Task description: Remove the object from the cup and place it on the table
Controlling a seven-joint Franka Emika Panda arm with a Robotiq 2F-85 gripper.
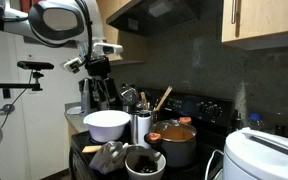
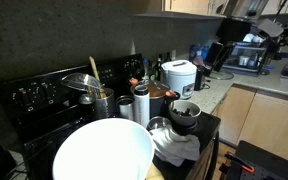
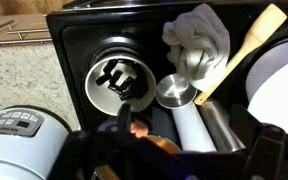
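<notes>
A pale round cup (image 3: 122,78) holding a black object (image 3: 119,76) stands on the black stove top. It shows in both exterior views (image 1: 144,162) (image 2: 184,113). My gripper (image 3: 186,126) is open and empty. It hangs well above the stove, over two upright metal cylinders (image 3: 194,125), and is apart from the cup. In the exterior views the gripper (image 1: 99,85) (image 2: 222,55) is high above the cookware.
A white bowl (image 1: 107,123), a crumpled grey cloth (image 3: 199,40), a wooden spoon (image 3: 246,45), a small steel cup (image 3: 176,90) and a pot with orange handles (image 1: 174,135) crowd the stove. A white rice cooker (image 1: 264,155) stands on the counter beside it.
</notes>
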